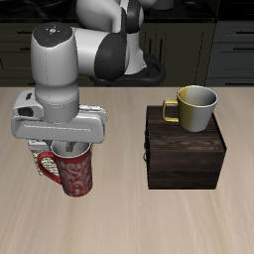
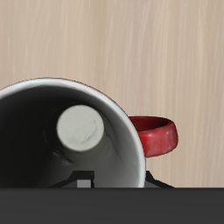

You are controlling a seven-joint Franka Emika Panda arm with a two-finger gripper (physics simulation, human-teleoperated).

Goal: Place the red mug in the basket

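Currently my gripper (image 1: 69, 149) sits directly over the red mug (image 1: 77, 174) at lower left of the exterior frame; whether my fingers grip its rim, I cannot tell. At right, well apart, a grey and yellow mug (image 1: 194, 106) stands on a dark wooden box (image 1: 187, 154). The wrist view looks into the mug (image 2: 52, 131), its handle (image 2: 154, 136) over bare table (image 2: 114, 44).

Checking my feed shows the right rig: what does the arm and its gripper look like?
The arm is built of rounded, glossy white-grey links with dark black joint sections. Its hand is a wide, boxy light-grey block, and the gripper fingers below it are mostly hidden. No cables are visible. The wrist view shows only a dark edge of the hand and the fingertips.
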